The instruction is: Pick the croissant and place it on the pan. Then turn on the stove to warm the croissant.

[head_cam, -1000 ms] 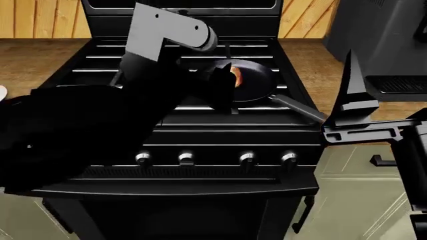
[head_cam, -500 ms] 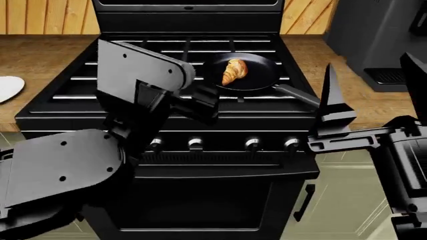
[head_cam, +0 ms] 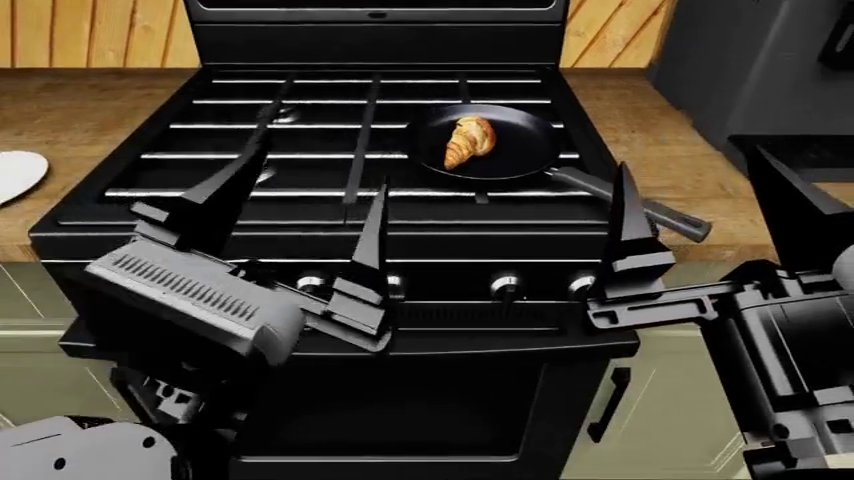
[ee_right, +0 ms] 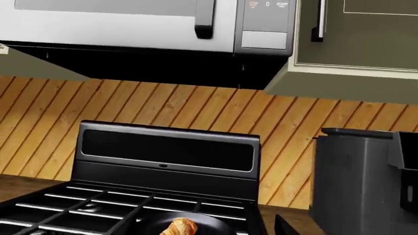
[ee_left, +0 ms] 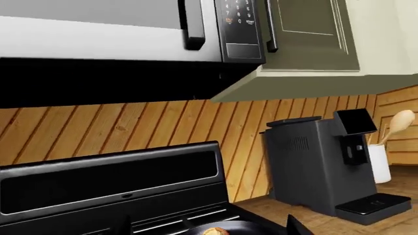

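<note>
the croissant (head_cam: 467, 142) lies inside the pan (head_cam: 523, 160), right of centre in the upper half of the head view, the pan resting on the grates of the stove (head_cam: 334, 215) with its long handle (head_cam: 627, 203) running toward the lower right. the first half of the task looks done; what remains, by the look of it, is a knob.

the left gripper (head_cam: 296, 235) hangs in front of the knob row (head_cam: 507, 287), its fingers (head_cam: 371, 262) spread wide and holding nothing. the right gripper (head_cam: 694, 215), at the right edge of the frame, is likewise spread and empty, one finger standing just beside the handle's tip. that is the nearer risk — a careless sweep of the right arm could catch the handle and swing the pan, sliding the pastry off the burner side or out altogether. the other risk lies with the left arm: several knobs sit close together and part of the row is hidden behind the gripper, so it could turn the wrong one and light a burner that is not under the pan.

around the stove runs a wooden bench (head_cam: 80, 130), with a white plate (head_cam: 16, 172) at the far left edge. a dark grey coffee machine (ee_left: 320, 166) stands on the right, against a slatted wood wall (ee_right: 130, 103) — a microwave (ee_right: 130, 24) and an olive cabinet (ee_right: 365, 34) hang above.
</note>
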You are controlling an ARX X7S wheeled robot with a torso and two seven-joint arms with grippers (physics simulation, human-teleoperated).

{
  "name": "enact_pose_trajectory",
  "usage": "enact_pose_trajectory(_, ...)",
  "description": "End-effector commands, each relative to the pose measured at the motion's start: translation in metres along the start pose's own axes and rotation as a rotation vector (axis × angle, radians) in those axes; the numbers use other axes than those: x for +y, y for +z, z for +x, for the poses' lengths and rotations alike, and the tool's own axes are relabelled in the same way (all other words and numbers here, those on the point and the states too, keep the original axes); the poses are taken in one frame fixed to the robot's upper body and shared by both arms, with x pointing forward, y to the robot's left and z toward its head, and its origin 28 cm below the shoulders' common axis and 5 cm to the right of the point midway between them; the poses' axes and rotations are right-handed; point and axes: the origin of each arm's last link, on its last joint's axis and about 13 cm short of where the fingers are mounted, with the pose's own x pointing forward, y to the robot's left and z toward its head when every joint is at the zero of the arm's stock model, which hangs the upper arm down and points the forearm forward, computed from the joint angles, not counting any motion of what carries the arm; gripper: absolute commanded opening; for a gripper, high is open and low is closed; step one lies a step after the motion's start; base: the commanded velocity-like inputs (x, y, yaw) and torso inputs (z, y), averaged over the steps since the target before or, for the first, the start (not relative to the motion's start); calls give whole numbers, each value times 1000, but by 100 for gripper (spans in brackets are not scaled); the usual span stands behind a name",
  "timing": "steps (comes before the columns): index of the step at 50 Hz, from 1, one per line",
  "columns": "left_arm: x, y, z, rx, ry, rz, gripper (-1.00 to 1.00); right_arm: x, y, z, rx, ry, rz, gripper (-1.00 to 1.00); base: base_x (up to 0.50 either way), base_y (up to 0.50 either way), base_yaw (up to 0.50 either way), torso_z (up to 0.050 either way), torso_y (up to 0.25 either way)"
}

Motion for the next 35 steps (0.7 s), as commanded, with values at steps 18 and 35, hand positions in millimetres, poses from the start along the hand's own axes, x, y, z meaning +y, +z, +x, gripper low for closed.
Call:
enact_pose_trajectory(18,-2,-24,-25,39,-17,7,100,2,-15,-7,60,-35,25,100,0,0,0,-50,0)
enact_pose_trajectory(35,-4,-27,-25,56,-23,17,100,1,-30,-11,130,-76,1,100,0,0,0,-50,0)
